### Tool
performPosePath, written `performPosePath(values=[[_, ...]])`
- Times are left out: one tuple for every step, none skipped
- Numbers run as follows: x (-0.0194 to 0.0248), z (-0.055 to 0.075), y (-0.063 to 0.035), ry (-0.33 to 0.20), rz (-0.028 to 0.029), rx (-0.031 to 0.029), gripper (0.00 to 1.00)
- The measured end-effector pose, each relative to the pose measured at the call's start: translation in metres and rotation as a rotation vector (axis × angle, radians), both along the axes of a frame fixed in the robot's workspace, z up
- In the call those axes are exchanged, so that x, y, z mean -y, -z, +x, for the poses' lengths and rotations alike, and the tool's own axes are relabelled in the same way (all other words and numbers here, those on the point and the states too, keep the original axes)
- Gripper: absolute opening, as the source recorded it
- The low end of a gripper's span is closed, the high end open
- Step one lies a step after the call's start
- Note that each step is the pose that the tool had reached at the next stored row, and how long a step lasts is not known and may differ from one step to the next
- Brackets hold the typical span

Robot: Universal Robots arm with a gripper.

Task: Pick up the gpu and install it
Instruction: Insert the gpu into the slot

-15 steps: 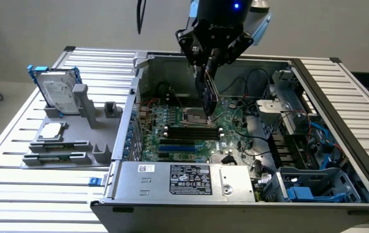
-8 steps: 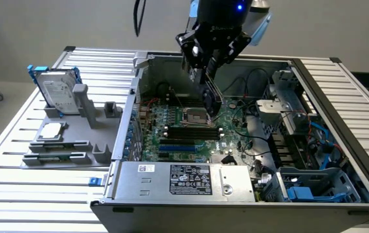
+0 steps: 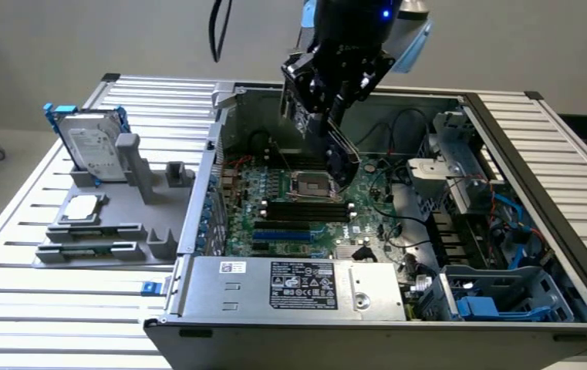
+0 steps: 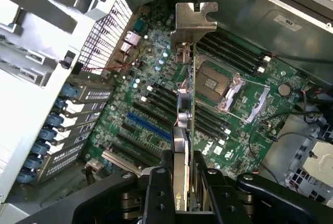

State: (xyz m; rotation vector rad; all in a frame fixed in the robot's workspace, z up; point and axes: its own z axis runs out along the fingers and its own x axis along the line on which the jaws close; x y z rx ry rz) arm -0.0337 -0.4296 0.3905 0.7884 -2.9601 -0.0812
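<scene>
My gripper (image 3: 326, 96) hangs over the open computer case, shut on the gpu (image 3: 339, 148). The card is held upright and on edge, its lower end just above the green motherboard (image 3: 272, 220), close to the processor socket (image 3: 312, 185). In the wrist view the gpu (image 4: 185, 109) runs edge-on away from my gripper (image 4: 183, 190). Its silver end bracket (image 4: 195, 22) is at the far end and its thin green board faces the socket. Black and blue expansion slots (image 4: 148, 125) lie on the board beside the card.
The case wall with a vent grille (image 4: 106, 36) and blue slot clips (image 4: 49, 135) stands close beside the slots. A power supply (image 3: 293, 287) fills the near end and drive cages with cables (image 3: 478, 208) the exterior view's right. A hard drive (image 3: 92, 142) stands on a grey fixture outside.
</scene>
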Motion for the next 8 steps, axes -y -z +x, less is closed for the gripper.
performPosePath(values=[[0.0,0.0,0.0003,-0.018,0.0,0.0002,0.26],[0.0,0.0,0.0005,-0.036,-0.0001,0.0003,0.26],[0.0,0.0,0.0008,-0.054,-0.0002,0.0005,0.26],[0.0,0.0,0.0011,-0.072,-0.0001,0.0007,0.26],[0.0,0.0,0.0013,-0.09,-0.0001,0.0009,0.26],[0.0,0.0,0.0017,-0.109,-0.0001,0.0011,0.26],[0.0,0.0,0.0019,-0.127,-0.0002,0.0013,0.26],[0.0,0.0,0.0022,-0.145,-0.0001,0.0015,0.26]])
